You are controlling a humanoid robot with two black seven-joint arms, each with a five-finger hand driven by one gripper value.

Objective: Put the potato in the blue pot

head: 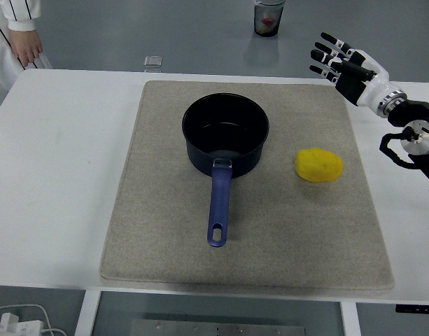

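A yellow potato (318, 165) lies on the grey mat (158, 224), to the right of the blue pot (225, 133). The pot stands upright near the mat's middle, dark and empty inside, its blue handle (218, 206) pointing toward the near edge. My right hand (334, 58) hovers above the table's far right corner, well beyond and right of the potato, fingers spread and holding nothing. My left arm is out of view.
A person's hand and white sleeve (24, 42) show at the top left, beside the table's far left corner. A small clear block (152, 63) sits at the far edge of the table. A cup (269, 17) stands on the floor beyond.
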